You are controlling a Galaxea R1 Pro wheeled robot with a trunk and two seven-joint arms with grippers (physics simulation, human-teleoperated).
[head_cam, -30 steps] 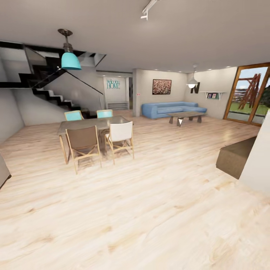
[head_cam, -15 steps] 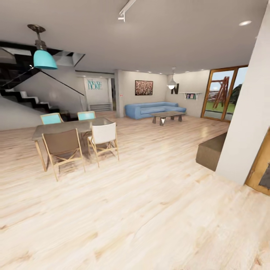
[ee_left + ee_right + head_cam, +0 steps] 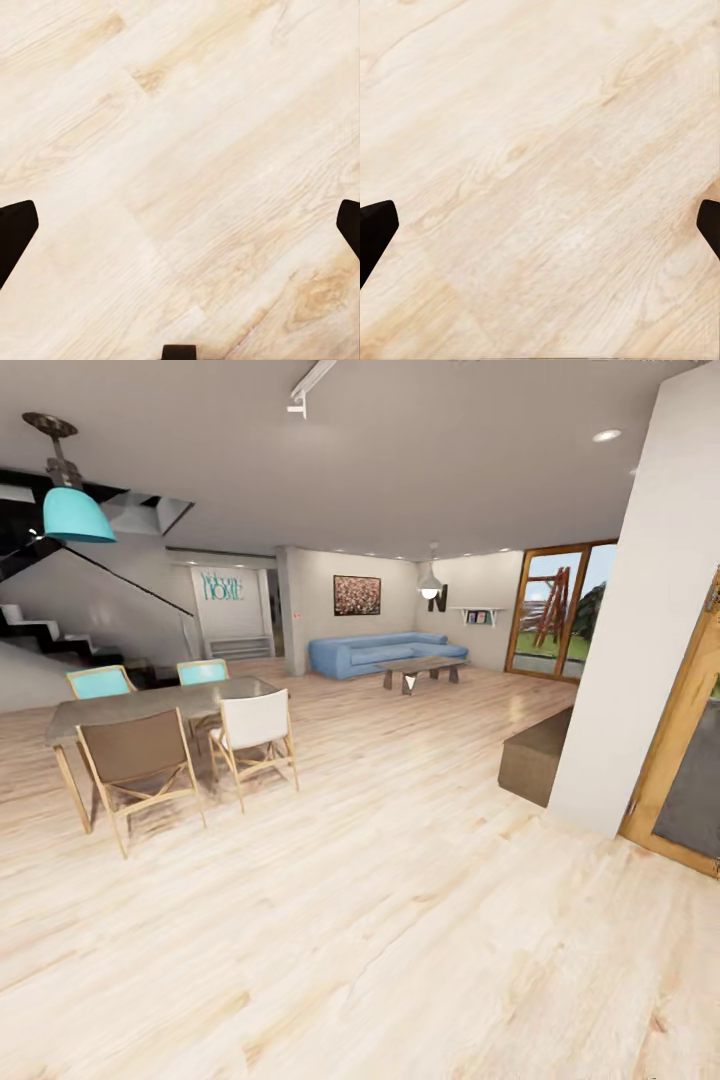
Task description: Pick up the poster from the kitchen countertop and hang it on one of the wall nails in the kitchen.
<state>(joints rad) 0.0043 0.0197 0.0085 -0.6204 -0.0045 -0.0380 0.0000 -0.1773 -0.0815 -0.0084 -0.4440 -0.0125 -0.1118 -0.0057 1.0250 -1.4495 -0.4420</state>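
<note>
Open-plan living room, pale plank floor (image 3: 400,920). Dining table (image 3: 150,705) and chairs at robot's left, white pillar (image 3: 630,660) and wood-framed door (image 3: 680,760) close at right. Left gripper (image 3: 180,225) and right gripper (image 3: 540,225) both spread wide, nothing held, pointing at floor. Poster and countertop not here; robot in transit. Risk: base clipping pillar while turning.

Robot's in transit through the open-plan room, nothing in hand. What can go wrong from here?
1. The white pillar and the wood-framed door stand close on the right; a base swinging that way may clip them.
2. The low brown bench at the pillar's foot sits low and is easy to graze.
3. Both grippers, left and right, hang open over the wooden floor, holding nothing. No poster or countertop shows ahead, so the heading may be off.
</note>
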